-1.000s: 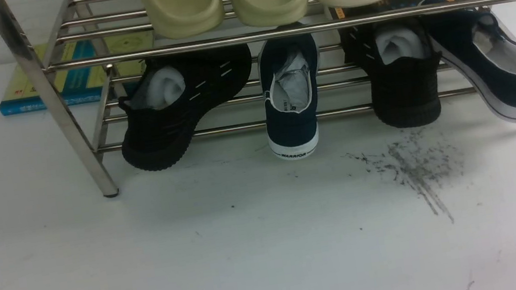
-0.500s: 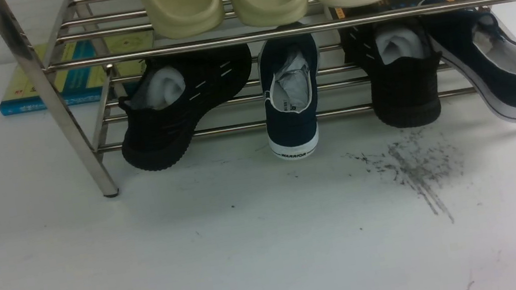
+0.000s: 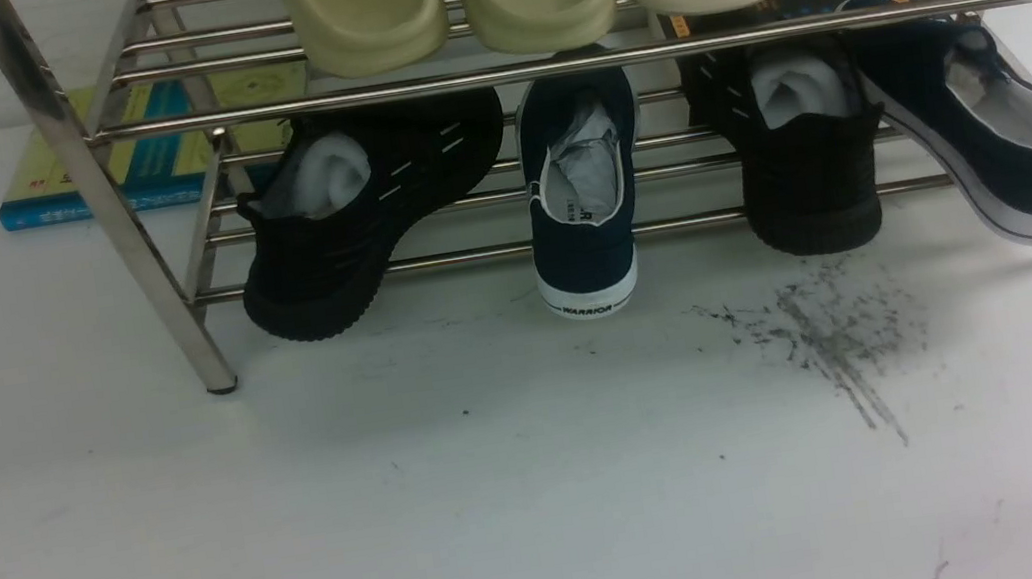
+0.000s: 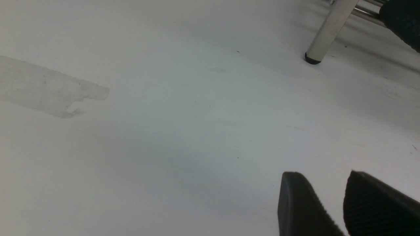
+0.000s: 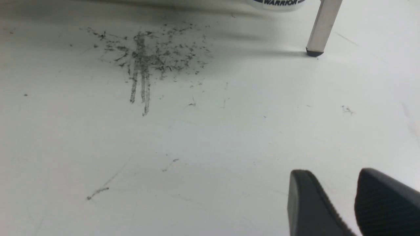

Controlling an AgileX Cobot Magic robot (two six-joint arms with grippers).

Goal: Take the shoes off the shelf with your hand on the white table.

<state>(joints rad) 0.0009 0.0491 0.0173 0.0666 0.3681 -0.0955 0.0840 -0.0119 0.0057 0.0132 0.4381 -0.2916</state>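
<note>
On the lower tier of the shelf (image 3: 98,187), the middle navy shoe (image 3: 579,220) runs straight front to back, with its "WARRIOR" heel toward the robot. The right navy shoe (image 3: 987,122) lies diagonally, heel outward. The upper front bar hides both toes. The left gripper (image 4: 325,177) and right gripper (image 5: 332,175) sit low over the counter (image 3: 405,507), each slightly parted, empty and well short of the 2 shoes.

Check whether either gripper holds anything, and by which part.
Nothing is held: the left gripper and right gripper are open and empty; both navy shoes sit on the shelf.
</note>
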